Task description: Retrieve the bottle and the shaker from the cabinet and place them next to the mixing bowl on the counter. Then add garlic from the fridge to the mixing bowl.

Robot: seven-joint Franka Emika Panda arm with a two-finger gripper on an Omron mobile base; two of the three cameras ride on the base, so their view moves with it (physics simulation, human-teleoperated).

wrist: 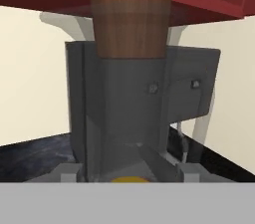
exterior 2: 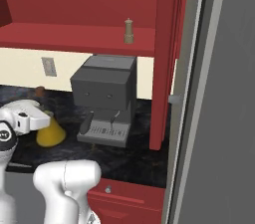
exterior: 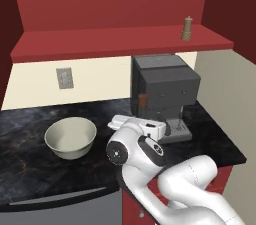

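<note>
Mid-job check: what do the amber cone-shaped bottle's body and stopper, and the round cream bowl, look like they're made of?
Amber-yellow cone-shaped bottle: body looks like smooth glass or glossy plastic, evenly coloured; the render leaves it open. Its brown stopper: wood or cork, with visible vertical grain up close in the hand view. Round cream-white mixing bowl: probably glazed ceramic, smooth, opaque, softly shaded inside, though plastic is possible.

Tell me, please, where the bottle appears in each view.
Left base view: bottle, only its brown stopper showing, at the left edge of the coffee machine.
Right base view: lower left, left of the machine.
Hand view: stopper at top centre, before the machine.
Shared landmark: the coffee machine.
</note>
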